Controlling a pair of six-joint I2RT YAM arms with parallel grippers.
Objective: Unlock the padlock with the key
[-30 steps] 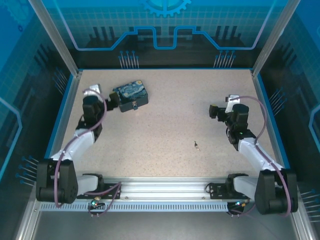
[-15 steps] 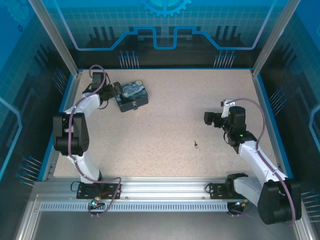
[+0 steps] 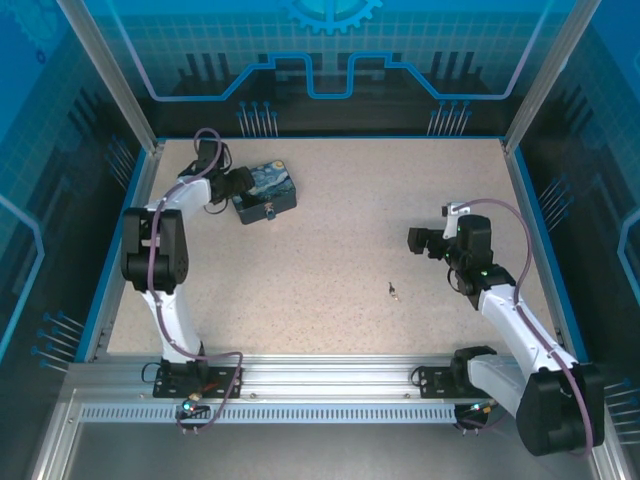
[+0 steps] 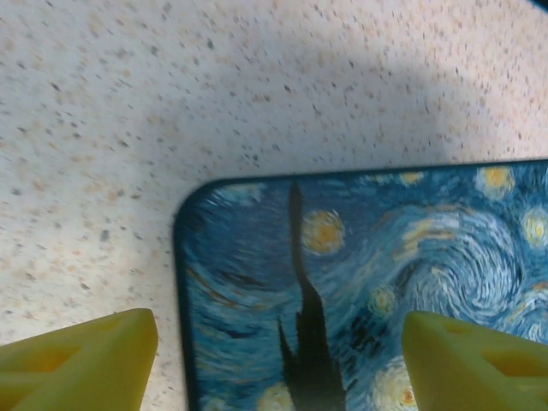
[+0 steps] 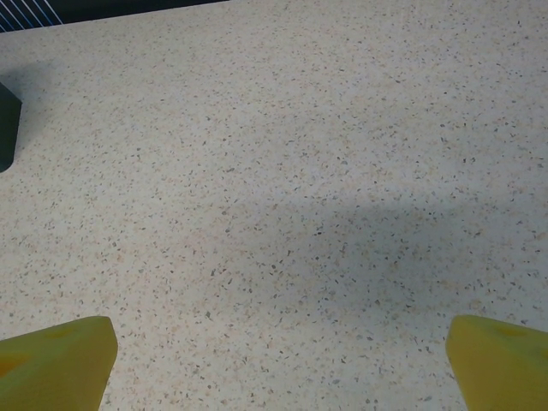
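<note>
The tiny padlock (image 3: pixel 270 211) hangs at the front side of the dark-blue swirly-painting tin box (image 3: pixel 265 190) at the far left of the table. My left gripper (image 3: pixel 240 185) hovers at the box's left end. In the left wrist view it (image 4: pixel 278 368) is open, its yellow fingers (image 4: pixel 77 360) straddling the box's corner (image 4: pixel 342 282). The small silvery key (image 3: pixel 393 291) lies on the table right of centre. My right gripper (image 3: pixel 415 240) is behind and to the right of the key, open over bare tabletop (image 5: pixel 278 368).
The speckled table (image 3: pixel 330 250) is bounded by blue walls on the left, right and back. The arm bases sit on the metal rail (image 3: pixel 330 385) at the near edge. A dark object (image 5: pixel 5 128) shows at the left edge of the right wrist view.
My left arm has lowered, its gripper shifting slightly right onto the box's left end. My right gripper has moved a little left and nearer.
</note>
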